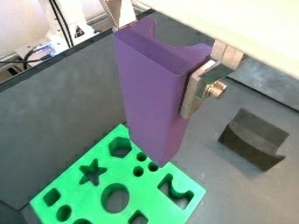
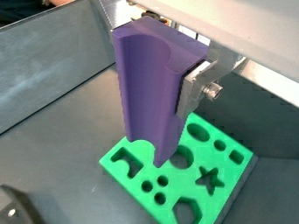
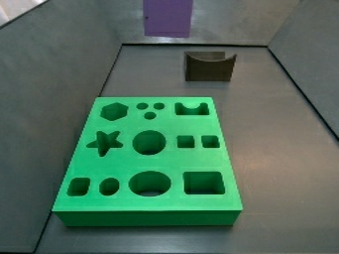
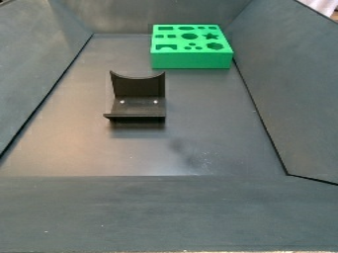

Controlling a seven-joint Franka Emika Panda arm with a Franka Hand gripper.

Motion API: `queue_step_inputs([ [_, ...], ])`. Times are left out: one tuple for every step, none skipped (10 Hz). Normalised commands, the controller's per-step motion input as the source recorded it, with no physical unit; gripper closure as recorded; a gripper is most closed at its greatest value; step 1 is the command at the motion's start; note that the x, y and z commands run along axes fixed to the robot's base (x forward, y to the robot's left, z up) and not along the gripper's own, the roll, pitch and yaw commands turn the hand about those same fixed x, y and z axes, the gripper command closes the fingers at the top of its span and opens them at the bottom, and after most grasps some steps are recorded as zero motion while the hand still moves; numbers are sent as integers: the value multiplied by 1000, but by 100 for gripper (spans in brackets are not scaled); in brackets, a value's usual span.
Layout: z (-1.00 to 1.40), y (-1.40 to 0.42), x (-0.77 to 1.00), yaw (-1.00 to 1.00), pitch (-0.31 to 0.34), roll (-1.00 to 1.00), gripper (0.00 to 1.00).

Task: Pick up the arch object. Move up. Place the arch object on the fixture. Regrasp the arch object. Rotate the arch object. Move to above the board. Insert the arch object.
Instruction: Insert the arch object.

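- The setting is a dark grey bin floor (image 4: 199, 148) with sloping walls, bare apart from two pieces resting on it.
- The board (image 3: 149, 154) is the largest thing there — a thick bright green slab lying flat, its cut-outs facing up: hexagon, star, circles, squares and an arch-shaped slot (image 3: 193, 108) at one corner. In both wrist views it sits directly beneath the hanging piece.
- The arch object (image 1: 155, 87), a long purple block, hangs upright, well clear of the floor, its lower end above the board but not touching it. In a side view only its lower end (image 3: 167, 17) shows at the frame's upper edge.
- The fixture (image 4: 134, 97), a dark bracket with a scooped top, stands on the floor well apart from the board, with nothing on it.
- The gripper (image 2: 193, 83) is up at the top of the block; one silver finger plate (image 1: 197, 87) lies flat against the purple side, so I judge the jaws closed on the arch object. The opposite finger is hidden behind the block.
- Step in hand, as I read it: moving to the fixture, with the fixture work still ahead.
- Next move calls for lining the block up over the fixture, matching its orientation, then lowering straight — a slight offset would catch the fixture's edge.
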Motion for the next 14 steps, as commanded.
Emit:
queue_step_inputs([
  [-74, 0, -3, 0, 0, 0, 100],
  [0, 0, 0, 0, -14, 0, 100],
  [0, 0, 0, 0, -21, 0, 100],
  [-491, -23, 137, 0, -180, 160, 100],
  [-257, 143, 591, 303, -169, 19, 100],
  [-223, 97, 657, 306, -126, 7, 100],
  [-269, 69, 680, 271, -99, 40, 100],
  [-323, 100, 660, 291, -90, 30, 100],
  [-340, 103, 631, 314, -86, 30, 100],
  [-366, 117, 569, 354, -83, 56, 100],
  [-254, -169, 177, 191, -279, 211, 100],
  [0, -77, 34, -9, 0, 64, 100],
  [54, -3, 114, 0, 73, 124, 100],
  [-243, -17, 66, 0, 0, 444, 100],
])
